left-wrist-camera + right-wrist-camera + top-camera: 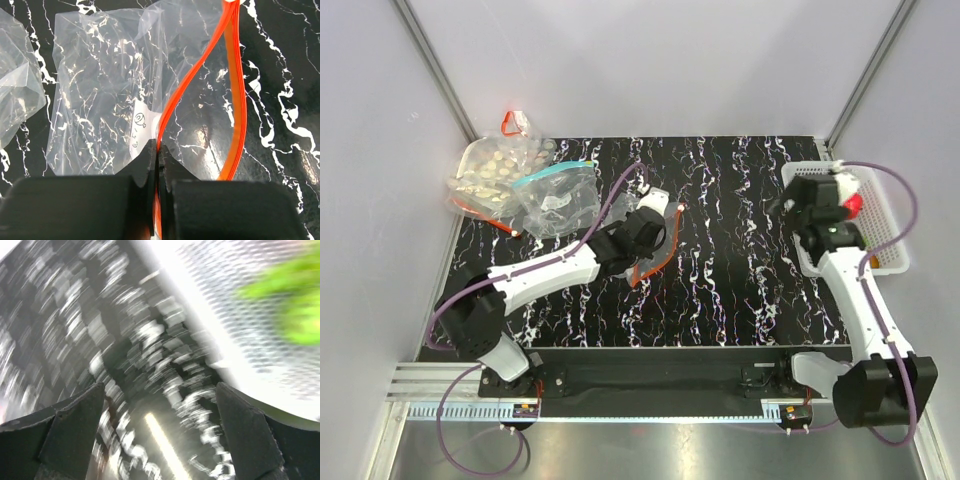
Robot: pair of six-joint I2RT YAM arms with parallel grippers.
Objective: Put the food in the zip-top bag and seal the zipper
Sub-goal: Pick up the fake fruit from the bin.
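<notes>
My left gripper (653,226) is shut on the red-orange zipper (192,82) of the clear zip-top bag (100,100), pinching one strip between the fingertips at mid table. The bag's mouth stands open, and its other strip (239,100) bows away to the right. The bag looks empty. My right gripper (812,207) is open and empty, above the left end of a white mesh basket (885,250). A red round fruit (856,207) shows in the basket next to it. In the blurred right wrist view a green piece (295,305) lies in the basket (240,315), beyond the open gripper (160,420).
A clear bag with a teal zipper (558,195) and a bag of pale beige pieces (492,172) lie at the back left. Part of a clear bag (15,85) shows left of the held bag. Grey walls close in both sides and the back.
</notes>
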